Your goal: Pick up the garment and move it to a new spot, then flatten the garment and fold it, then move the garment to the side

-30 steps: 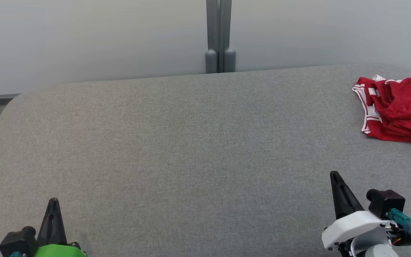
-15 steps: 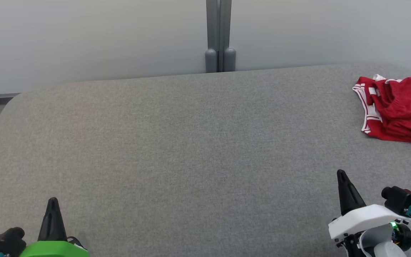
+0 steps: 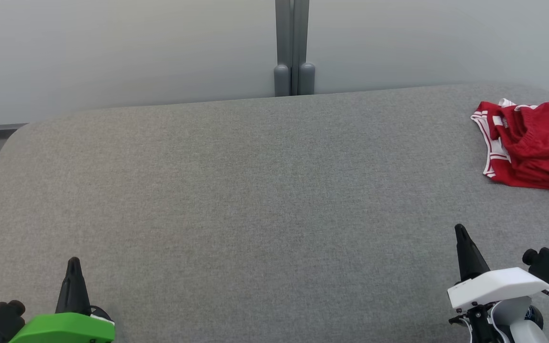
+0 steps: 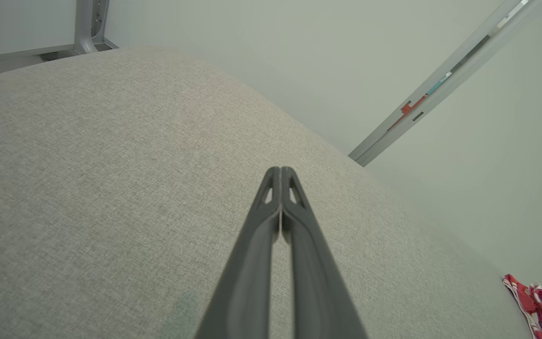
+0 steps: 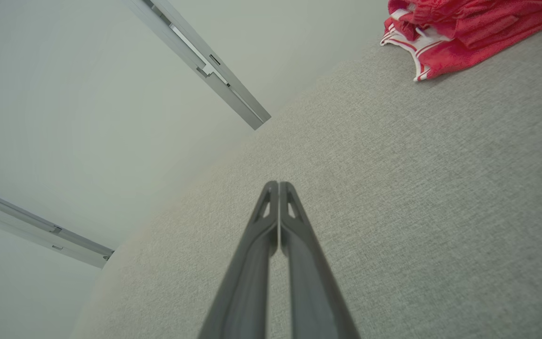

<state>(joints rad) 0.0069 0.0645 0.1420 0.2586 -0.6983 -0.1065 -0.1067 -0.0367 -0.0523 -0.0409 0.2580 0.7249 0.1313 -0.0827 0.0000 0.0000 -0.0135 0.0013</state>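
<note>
One garment (image 3: 534, 143), red with white trim, lies crumpled at the table's (image 3: 255, 190) far right corner, with no clear long axis. It is ahead and right of the right gripper (image 3: 460, 232), the nearer of two. The left gripper (image 3: 73, 265) is at the table's near left. Both grippers are pinched closed and empty.

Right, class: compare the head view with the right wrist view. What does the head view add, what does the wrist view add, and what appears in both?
Head view adds: the left gripper, with a green housing, low at the left, and the white housing behind the right gripper.
Right wrist view adds: a close look along the right gripper's two dark fingers, which are pressed together at the tips, shut on nothing.
Both share: the red garment with white trim, lying near the far right corner of the grey padded surface, apart from the grippers.
</note>
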